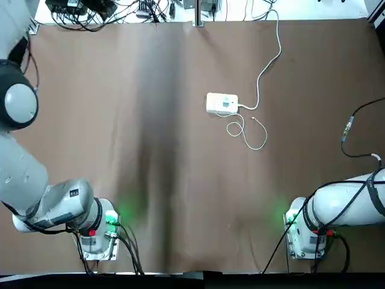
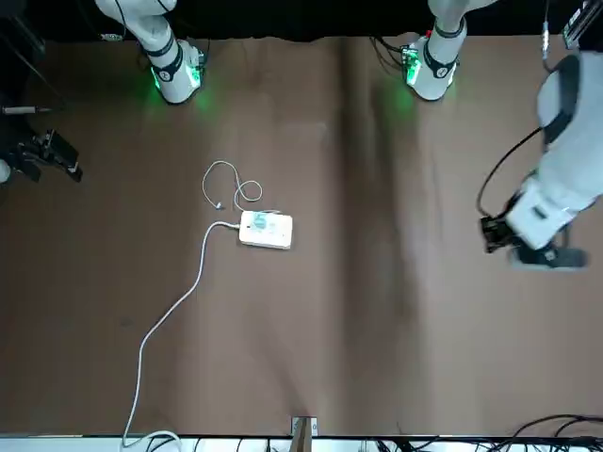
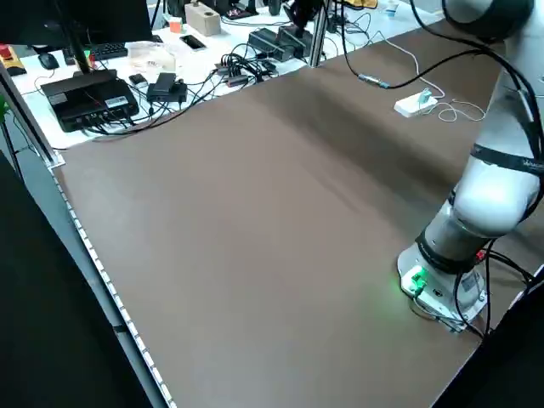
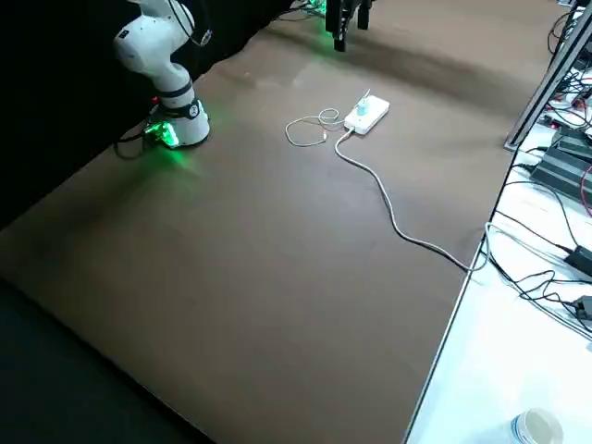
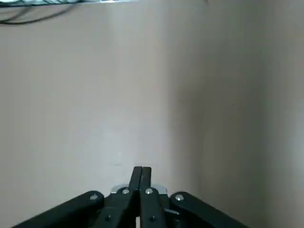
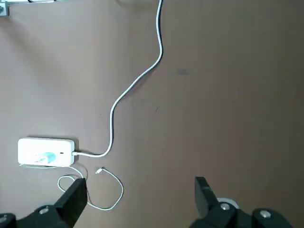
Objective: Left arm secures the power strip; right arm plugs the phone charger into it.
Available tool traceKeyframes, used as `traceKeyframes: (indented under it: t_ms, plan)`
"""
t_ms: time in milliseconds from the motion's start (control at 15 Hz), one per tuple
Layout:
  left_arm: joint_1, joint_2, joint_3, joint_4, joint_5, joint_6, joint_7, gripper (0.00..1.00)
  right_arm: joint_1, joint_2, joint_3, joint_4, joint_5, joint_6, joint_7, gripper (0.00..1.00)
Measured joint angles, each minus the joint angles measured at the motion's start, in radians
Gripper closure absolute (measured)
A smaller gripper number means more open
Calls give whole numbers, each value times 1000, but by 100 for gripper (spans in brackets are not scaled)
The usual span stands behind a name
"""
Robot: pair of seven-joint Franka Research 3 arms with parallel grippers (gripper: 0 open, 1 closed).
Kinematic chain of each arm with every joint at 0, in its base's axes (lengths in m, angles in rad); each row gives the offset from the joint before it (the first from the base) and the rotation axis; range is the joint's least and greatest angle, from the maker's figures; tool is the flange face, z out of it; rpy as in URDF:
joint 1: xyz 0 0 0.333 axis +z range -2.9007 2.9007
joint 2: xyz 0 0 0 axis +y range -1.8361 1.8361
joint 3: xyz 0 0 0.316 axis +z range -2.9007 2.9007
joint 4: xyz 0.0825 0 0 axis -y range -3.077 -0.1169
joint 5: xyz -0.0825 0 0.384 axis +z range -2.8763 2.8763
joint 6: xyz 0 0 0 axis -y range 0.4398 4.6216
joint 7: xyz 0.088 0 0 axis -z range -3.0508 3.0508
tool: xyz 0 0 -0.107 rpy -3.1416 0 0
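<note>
2 task items lie together on the desk (image 1: pixel 210 198), beyond its middle from the robot: the power strip (image 6: pixel 28 151) and, at its upper face, the phone charger (image 6: pixel 47 157). Full seating cannot be confirmed. Strip judged light, rigid and smooth, liable to slide; grip across its 2 long sides, clear of the plug. Charger judged small and hard, its cable (image 6: pixel 117 203) soft and prone to snagging; take the plug body by 2 opposite faces. Left tool (image 5: pixel 142 167): above the desk's left side, fingers pressed together. Right tool (image 6: pixel 141 181): above the right side, fingers spread, nothing between them.
</note>
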Motion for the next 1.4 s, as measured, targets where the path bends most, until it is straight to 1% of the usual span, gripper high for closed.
traceKeyframes:
  t_ms: [200, 333, 400, 467, 533, 667, 933, 1000, 1067, 1133, 1267, 1333, 1400]
  plan:
    - [60, -70, -2, 3, -1, -59, 23, 99, -6, 0, -2, 0, -1, 0, 0, 0]
    - [68, -114, -1, 6, -1, -100, 23, 99, -8, 0, -2, 0, -1, 0, 1, 0]
    - [66, -147, -2, 6, -1, -118, 12, 97, -9, 0, -2, 0, -1, 0, 1, 0]
    - [65, -156, -3, 6, -3, -121, 9, 91, -9, 0, -2, 0, -1, -1, 1, 0]
    - [65, -162, -3, 6, -13, -123, 7, 82, -9, 0, -1, 0, -1, -2, 1, 0]
    - [65, -165, -3, 6, -35, -131, 3, 64, -8, 0, 0, 0, -1, -3, 1, 0]
    - [68, -166, -1, 11, -42, -136, -3, 29, -8, 0, -1, -1, -2, -4, 3, 0]
    - [68, -166, -1, 13, -43, -155, -3, 15, -8, 0, -1, -1, -2, -4, 3, 0]
    - [68, -168, -2, 14, -44, -173, -3, 6, -8, 0, -1, -1, -2, -4, 3, 0]
    - [68, -173, -2, 15, -46, -183, -3, 0, -8, 0, -1, -1, -2, -4, 3, 0]
    - [63, -192, 0, 17, -56, -195, -3, 0, -8, 0, -1, -1, -2, -4, 3, 0]
    - [44, -200, 19, 17, -62, -200, -4, 0, -8, 0, -1, -1, -2, -4, 3, 0]
    - [-5, -207, 75, 17, -69, -205, -5, 0, -8, 0, -1, -1, -2, -4, 3, 0]
